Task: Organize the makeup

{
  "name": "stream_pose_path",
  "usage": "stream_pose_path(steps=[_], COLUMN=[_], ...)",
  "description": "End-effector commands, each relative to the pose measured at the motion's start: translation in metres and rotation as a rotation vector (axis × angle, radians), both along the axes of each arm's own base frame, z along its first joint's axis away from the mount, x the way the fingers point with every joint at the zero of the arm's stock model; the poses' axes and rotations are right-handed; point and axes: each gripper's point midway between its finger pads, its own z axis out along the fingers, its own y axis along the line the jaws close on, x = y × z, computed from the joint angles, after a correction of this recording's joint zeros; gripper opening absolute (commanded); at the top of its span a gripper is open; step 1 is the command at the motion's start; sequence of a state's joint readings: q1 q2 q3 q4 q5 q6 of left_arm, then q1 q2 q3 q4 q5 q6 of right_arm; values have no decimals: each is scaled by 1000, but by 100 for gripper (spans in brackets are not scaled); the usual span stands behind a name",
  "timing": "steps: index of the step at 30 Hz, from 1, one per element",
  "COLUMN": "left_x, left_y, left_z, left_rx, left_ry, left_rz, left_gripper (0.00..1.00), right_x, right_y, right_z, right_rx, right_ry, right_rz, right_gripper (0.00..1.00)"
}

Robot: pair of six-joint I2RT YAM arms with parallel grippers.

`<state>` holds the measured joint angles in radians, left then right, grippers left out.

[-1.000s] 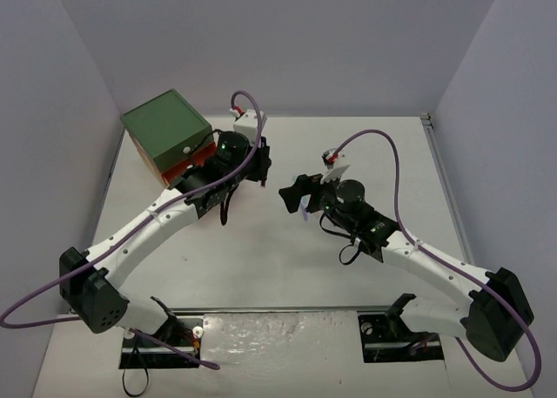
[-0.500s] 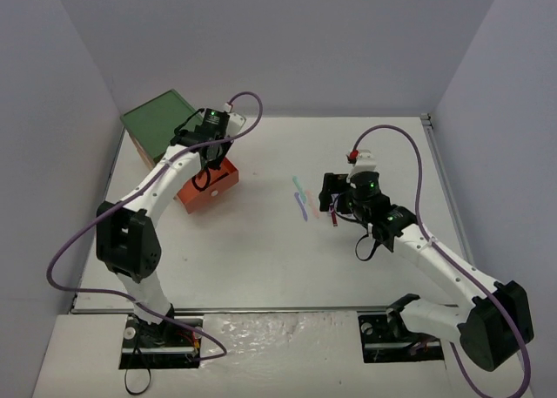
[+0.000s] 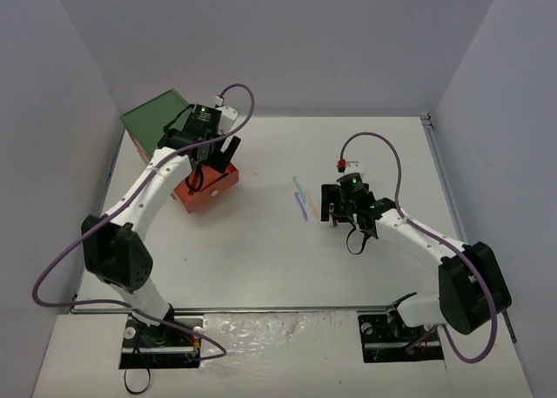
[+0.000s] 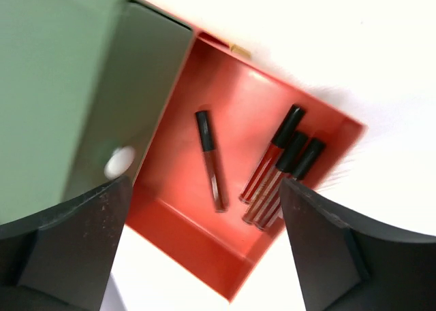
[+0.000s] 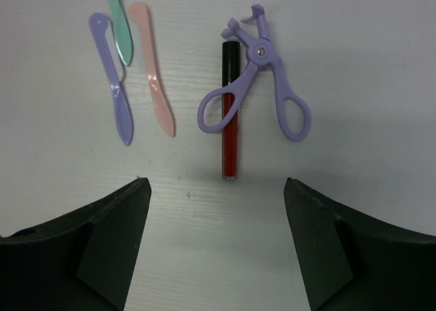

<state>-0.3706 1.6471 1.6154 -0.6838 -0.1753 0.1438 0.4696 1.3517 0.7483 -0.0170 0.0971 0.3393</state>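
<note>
Five dark-red sticks [image 4: 210,158] with black caps: four in the red drawer [image 4: 204,263], one stick [image 5: 230,154] on the counter [image 5: 354,188]. Three thin flat tools: a purple tool [image 5: 112,76], a teal tool [image 5: 119,26], a pink tool [image 5: 153,76]. One purple scissor-handled curler [image 5: 259,51].

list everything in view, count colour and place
box: one, green top, table's far-left corner
drawer: one, orange-red, open, against the box
drawer tubes: four, dark red with black caps, in the drawer, three bunched, one apart
loose tube: one, red with black cap, on the table under the curler
curler: one, purple, across the loose tube
spatulas: three, purple, teal, pink, beside the loose tube
table: one, white
left claw: black, open, above the drawer
right claw: black, open, above the loose tube
</note>
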Motion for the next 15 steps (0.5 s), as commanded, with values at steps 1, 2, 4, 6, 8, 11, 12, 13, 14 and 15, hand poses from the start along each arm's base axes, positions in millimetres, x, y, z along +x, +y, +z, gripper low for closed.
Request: stream_pose_path(steps=[1, 2, 4, 6, 8, 11, 12, 13, 14, 15], left_x=[-27, -34, -47, -60, -72, -86, -89, -92, -94, -95], left_y=[-3, -4, -6, -5, -3, 0, 0, 0, 0, 0], left_z=[103, 110, 118, 120, 118, 114, 109, 107, 106, 104], left_rx=[-261, -306, -373, -419, -448, -472, -476, -479, -480, -482], left_ry=[-267, -291, -319, -337, -344, -342, -333, -328, -326, -321], left_rz=[52, 56, 57, 62, 67, 70, 72, 72, 72, 73], left_gripper=[96, 97, 97, 97, 97, 97, 97, 97, 97, 97], right_x=[16, 17, 20, 22, 23, 22, 22, 22, 22, 22], right_y=[1, 2, 4, 5, 6, 9, 10, 10, 11, 11], right_z=[-3, -6, -11, -17, -26, -40, -42, -46, -49, -52], right_rx=[1, -2, -3, -8, -9, -9, -7, -8, -10, -10], right_ry=[-3, 6, 16, 30, 47, 76, 81, 88, 94, 99], right_rz=[-20, -19, -17, -14, -11, -2, 1, 0, -2, -2], right_gripper=[72, 70, 64, 59, 53, 47, 44, 41, 38, 35])
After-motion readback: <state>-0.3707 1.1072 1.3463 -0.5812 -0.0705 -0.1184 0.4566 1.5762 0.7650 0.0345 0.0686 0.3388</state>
